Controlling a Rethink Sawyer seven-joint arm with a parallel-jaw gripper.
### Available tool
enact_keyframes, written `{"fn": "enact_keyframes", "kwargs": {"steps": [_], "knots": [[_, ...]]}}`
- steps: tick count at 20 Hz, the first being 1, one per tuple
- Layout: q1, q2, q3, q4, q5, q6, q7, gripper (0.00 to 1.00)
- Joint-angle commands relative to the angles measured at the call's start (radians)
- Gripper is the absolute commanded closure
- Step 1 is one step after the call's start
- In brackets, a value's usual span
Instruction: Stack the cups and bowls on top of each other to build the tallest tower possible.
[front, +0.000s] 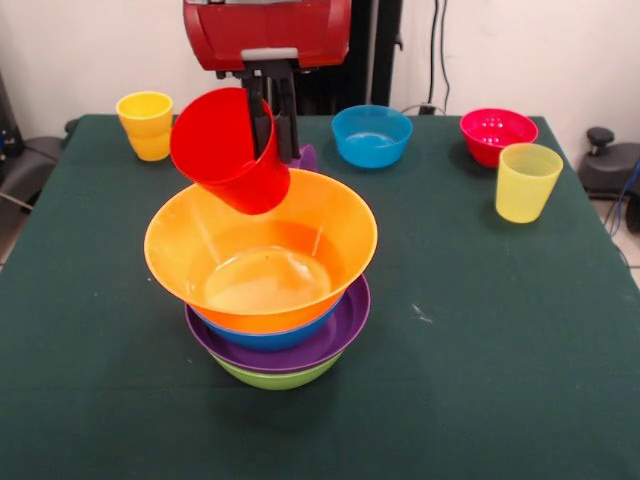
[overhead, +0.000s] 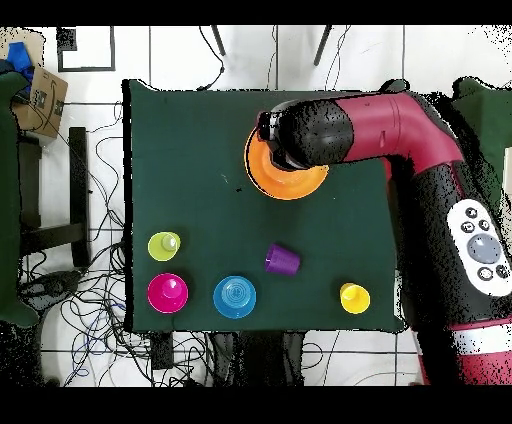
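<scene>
My gripper is shut on the rim of a red cup. The cup hangs tilted, its mouth facing up and left, just above the far rim of the orange bowl. That wide bowl tops the tower, over a blue bowl, a purple bowl and a green bowl. In the overhead view the arm hides the gripper and the cup, and only part of the orange bowl shows.
An orange-yellow cup stands at the far left. A small blue bowl is at the back centre, and a red-pink bowl and a pale yellow cup are at the far right. A purple cup lies behind the tower.
</scene>
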Motion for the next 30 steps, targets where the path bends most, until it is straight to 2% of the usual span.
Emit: {"fn": "enact_keyframes", "kwargs": {"steps": [1, 11, 24, 25, 30], "knots": [[0.004, 0.014, 0.006, 0.08, -0.026, -0.016, -0.207, 1.0], [0.012, 0.027, 0.006, 0.055, -0.029, -0.002, -0.214, 1.0], [0.028, 0.015, -0.005, 0.069, -0.04, -0.019, -0.181, 1.0], [0.026, 0.013, -0.004, 0.075, -0.042, -0.026, -0.18, 0.0], [0.026, 0.012, -0.004, 0.081, -0.044, -0.036, -0.177, 0.0]]}}
